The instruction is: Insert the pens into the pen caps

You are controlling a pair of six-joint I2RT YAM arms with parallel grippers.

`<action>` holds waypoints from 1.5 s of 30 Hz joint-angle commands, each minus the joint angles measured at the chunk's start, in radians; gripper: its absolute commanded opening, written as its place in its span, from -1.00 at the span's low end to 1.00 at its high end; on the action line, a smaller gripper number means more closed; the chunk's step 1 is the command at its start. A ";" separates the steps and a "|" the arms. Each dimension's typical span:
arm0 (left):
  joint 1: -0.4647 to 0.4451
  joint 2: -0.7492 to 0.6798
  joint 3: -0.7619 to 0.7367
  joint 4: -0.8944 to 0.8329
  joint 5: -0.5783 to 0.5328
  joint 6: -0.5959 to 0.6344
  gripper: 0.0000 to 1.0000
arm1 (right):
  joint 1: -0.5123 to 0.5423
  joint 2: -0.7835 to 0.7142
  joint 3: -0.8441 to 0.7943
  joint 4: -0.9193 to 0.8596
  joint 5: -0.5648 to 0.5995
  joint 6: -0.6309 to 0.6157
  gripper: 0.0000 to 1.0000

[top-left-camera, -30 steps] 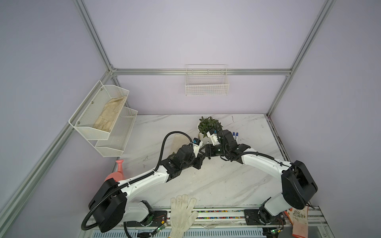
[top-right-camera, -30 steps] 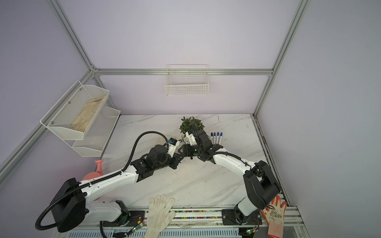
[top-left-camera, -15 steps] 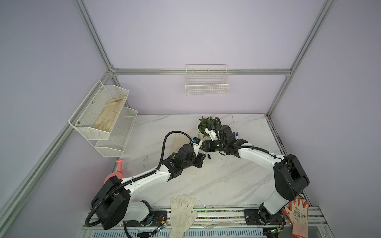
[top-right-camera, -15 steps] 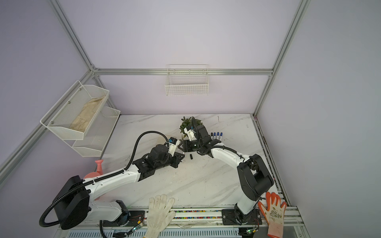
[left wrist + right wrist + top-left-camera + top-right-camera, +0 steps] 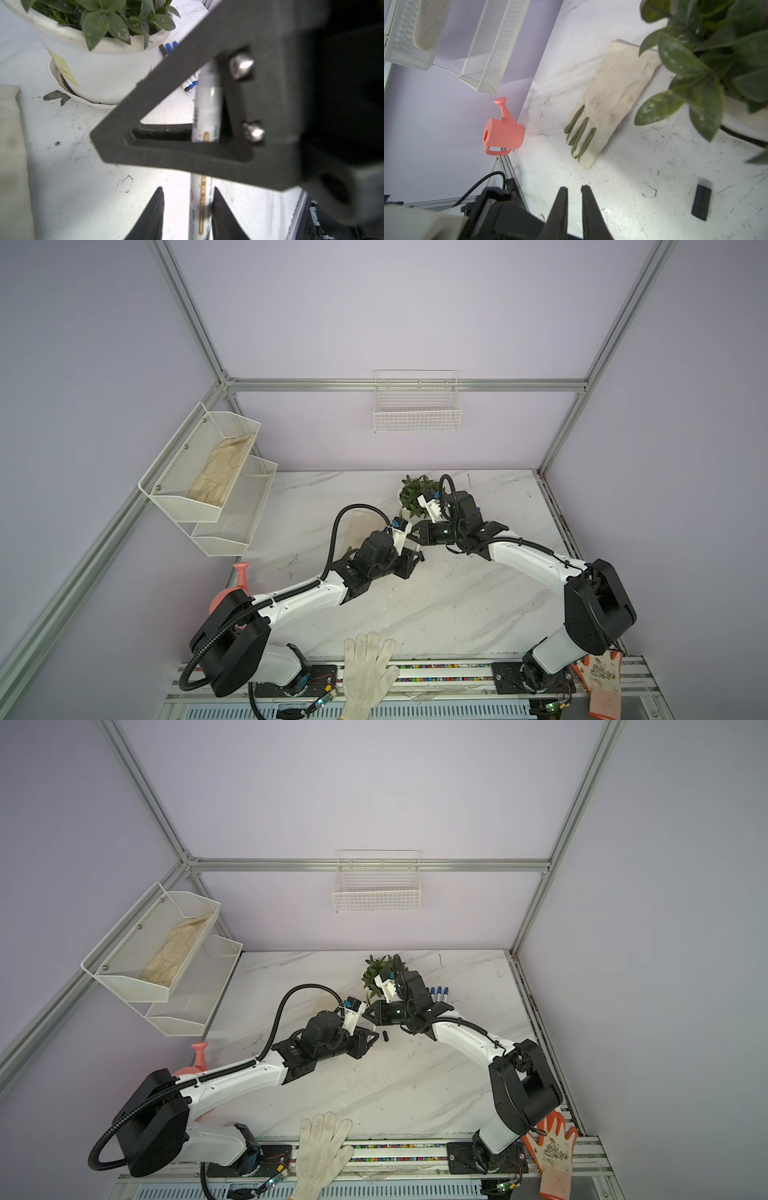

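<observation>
In the left wrist view a white pen (image 5: 205, 116) runs between the jaws of my left gripper (image 5: 187, 189). Those jaws are open: the pen leans on one finger with a gap at the other. My right gripper's finger (image 5: 207, 162) crosses in front, and the pen sits clamped between its two fingers. In the right wrist view the right gripper (image 5: 574, 187) stands nearly shut. A loose black pen cap (image 5: 700, 202) (image 5: 385, 1036) lies on the table beside both grippers. Four capped pens (image 5: 438, 992) (image 5: 169, 47) lie behind the right arm.
A white plant pot (image 5: 415, 497) (image 5: 99, 79) stands just behind the grippers. A dirty cloth (image 5: 612, 93) with three olive strips (image 5: 579, 135) lies to the left. A pink watering can (image 5: 503, 133), wire shelves (image 5: 208, 472), and gloves (image 5: 368, 668) at the front edge are also here.
The right gripper has closed from about half open onto the pen. The left jaws have opened off the pen. A black cap now lies on the table by the grippers.
</observation>
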 commanded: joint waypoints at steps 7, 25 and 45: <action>0.014 0.066 0.036 0.048 0.049 0.035 -0.52 | -0.004 -0.081 0.002 0.000 -0.024 0.046 -1.00; 0.058 -0.118 -0.104 -0.080 -0.059 -0.015 -1.00 | -0.005 -0.058 -0.004 -0.062 0.246 0.048 -0.13; 0.065 -0.126 -0.147 -0.072 -0.011 0.015 -1.00 | 0.014 -0.068 -0.070 0.096 0.022 0.052 0.04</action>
